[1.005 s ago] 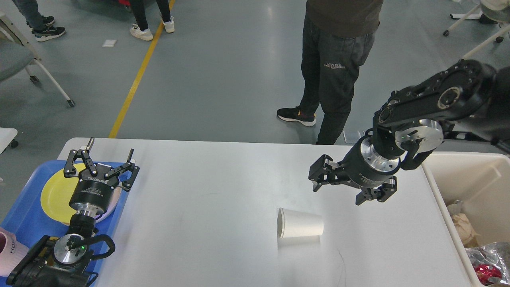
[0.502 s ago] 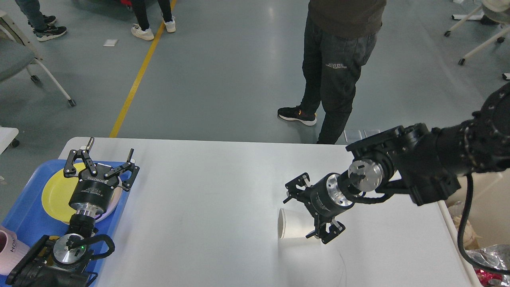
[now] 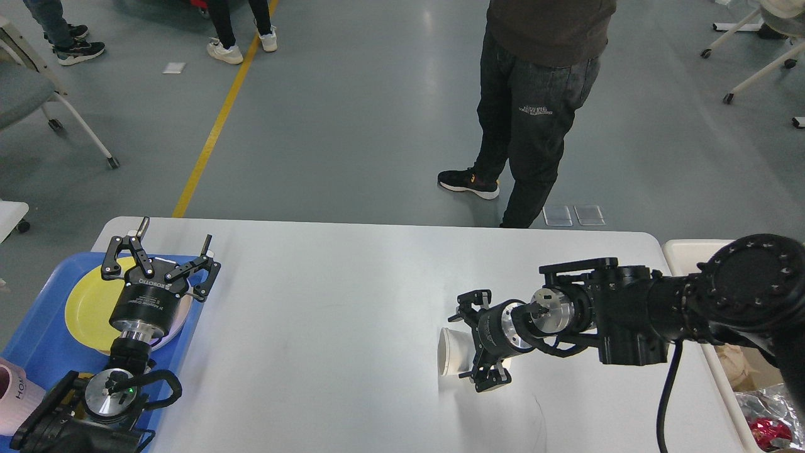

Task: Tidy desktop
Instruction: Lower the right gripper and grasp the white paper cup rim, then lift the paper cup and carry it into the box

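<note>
White paper cup (image 3: 454, 352) lies sideways on your desktop (image 3: 327, 327); your right gripper (image 3: 473, 343) straddles it, fingers spread, while your left gripper (image 3: 160, 251) gapes above the blue tray (image 3: 38, 340).

A blue plastic tray (image 3: 38, 343) sits at the left, holding a round yellow plate (image 3: 88, 308) and, at its near edge, a pink cup (image 3: 16, 393) with dark lettering. A white paper cup (image 3: 454, 352) lies on its side, mouth to the left. At the right, a cream plastic bin (image 3: 688, 248) holds crumpled paper and foil wrappers (image 3: 764, 409). Beyond, a person in dark trousers and black sneakers (image 3: 525, 119) stands on the grey floor (image 3: 352, 113), which is crossed by a yellow line (image 3: 217, 119).
</note>
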Motion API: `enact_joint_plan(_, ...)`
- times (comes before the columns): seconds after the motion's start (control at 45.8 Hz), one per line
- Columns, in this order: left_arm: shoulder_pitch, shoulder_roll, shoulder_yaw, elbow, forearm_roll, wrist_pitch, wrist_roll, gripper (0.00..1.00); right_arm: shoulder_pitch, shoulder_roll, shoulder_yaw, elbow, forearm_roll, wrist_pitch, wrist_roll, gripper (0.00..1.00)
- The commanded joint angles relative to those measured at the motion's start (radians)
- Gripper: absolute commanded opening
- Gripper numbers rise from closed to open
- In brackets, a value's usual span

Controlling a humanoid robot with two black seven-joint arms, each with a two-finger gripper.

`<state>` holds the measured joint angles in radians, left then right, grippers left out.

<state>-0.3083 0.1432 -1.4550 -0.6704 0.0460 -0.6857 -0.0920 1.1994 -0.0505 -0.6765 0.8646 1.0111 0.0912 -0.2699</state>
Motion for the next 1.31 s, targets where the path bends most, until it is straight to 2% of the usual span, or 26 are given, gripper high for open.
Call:
enact_joint_plan(0.0, 0.000, 0.001, -0.001, 0.000, 0.000, 0.000, 0.000, 0.97, -0.038, 0.031, 0.002, -0.065, -0.011, -0.001, 0.000, 0.99)
enact_joint_plan(0.153, 0.000, 0.001, 0.001, 0.000, 0.000, 0.000, 0.000, 0.97, -0.063, 0.034, -0.002, -0.111, -0.025, -0.004, 0.001, 0.98)
enact_joint_plan(0.24, 0.000, -0.001, 0.001, 0.000, 0.000, 0.000, 0.000, 0.97, -0.081, 0.032, 0.000, -0.122, -0.078, -0.002, 0.000, 0.89)
enact_joint_plan(0.459, 0.000, 0.001, -0.001, 0.000, 0.000, 0.000, 0.000, 0.97, -0.081, 0.037, 0.003, -0.108, -0.111, 0.005, -0.009, 0.52)
enact_joint_plan(0.546, 0.000, -0.001, -0.001, 0.000, 0.000, 0.000, 0.000, 0.97, -0.073, 0.040, 0.003, -0.096, -0.112, 0.005, -0.011, 0.42)
enact_joint_plan(0.611, 0.000, -0.001, -0.001, 0.000, 0.000, 0.000, 0.000, 0.97, -0.063, 0.038, 0.003, -0.085, -0.112, 0.008, -0.014, 0.24)
enact_joint_plan(0.699, 0.000, 0.001, -0.001, 0.000, 0.000, 0.000, 0.000, 0.97, -0.034, 0.034, 0.002, -0.053, -0.114, 0.013, -0.046, 0.01)
enact_joint_plan(0.852, 0.000, -0.001, 0.001, 0.000, 0.000, 0.000, 0.001, 0.97, 0.048, 0.012, -0.020, 0.013, -0.117, 0.015, -0.094, 0.00)
enact_joint_plan(1.005, 0.000, -0.001, 0.001, 0.000, 0.000, 0.000, 0.001, 0.97, 0.192, -0.005, -0.101, 0.144, -0.146, 0.016, -0.193, 0.00)
enact_joint_plan(1.07, 0.000, -0.001, 0.001, -0.002, 0.000, 0.000, 0.001, 0.97, 0.273, -0.018, -0.146, 0.232, -0.167, 0.022, -0.222, 0.00)
enact_joint_plan(1.179, 0.000, 0.001, 0.001, -0.002, 0.000, 0.000, 0.001, 0.97, 0.445, -0.022, -0.274, 0.368, -0.255, 0.110, -0.221, 0.00)
enact_joint_plan(1.288, 0.000, 0.001, 0.001, 0.000, 0.000, 0.000, 0.001, 0.97, 0.618, -0.077, -0.393, 0.467, -0.321, 0.281, -0.210, 0.00)
